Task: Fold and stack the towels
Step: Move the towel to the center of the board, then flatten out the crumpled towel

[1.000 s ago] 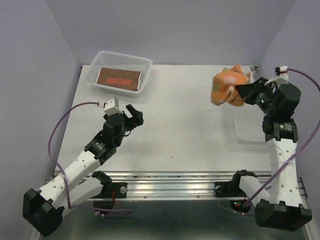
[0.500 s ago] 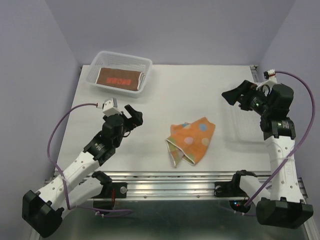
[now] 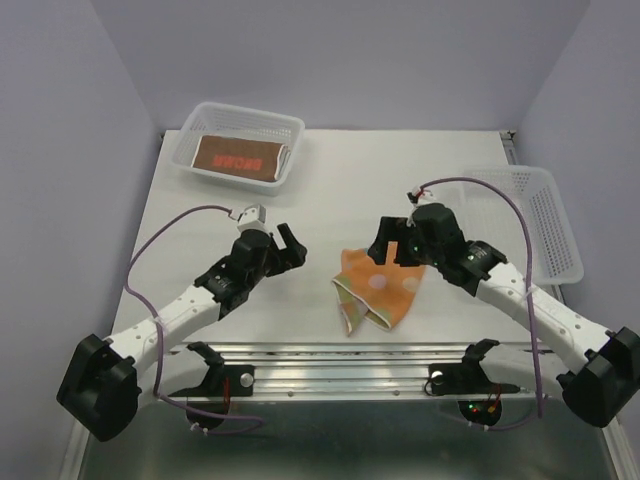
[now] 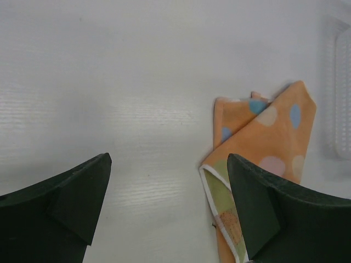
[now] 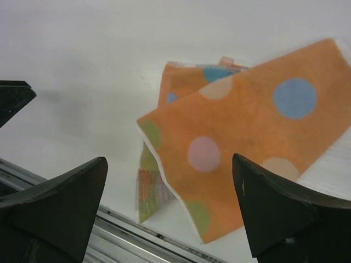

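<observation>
- The orange towel (image 3: 380,292) lies where it landed. The right gripper (image 3: 393,243) has let go of it and swung in from the right basket (image 3: 545,180) to the cloth's upper edge. The left gripper (image 3: 292,250) has moved toward centre.
- Orange towel: lower centre of the top view, on the table (image 3: 350,190). Its long axis runs lower left to upper right, with a pointed corner at the upper right.
- Thin cloth, loosely doubled with the layers askew. Pastel dots, white hem along the left edge.
- Both jaws wide, holding nothing. The right is over the towel, the left just left of it.
- Bare table left of and above the towel. Its lower tip is near the front rail (image 3: 350,352).
- Brown towel (image 3: 240,158) lies folded in the left basket (image 3: 250,108), upper left.
</observation>
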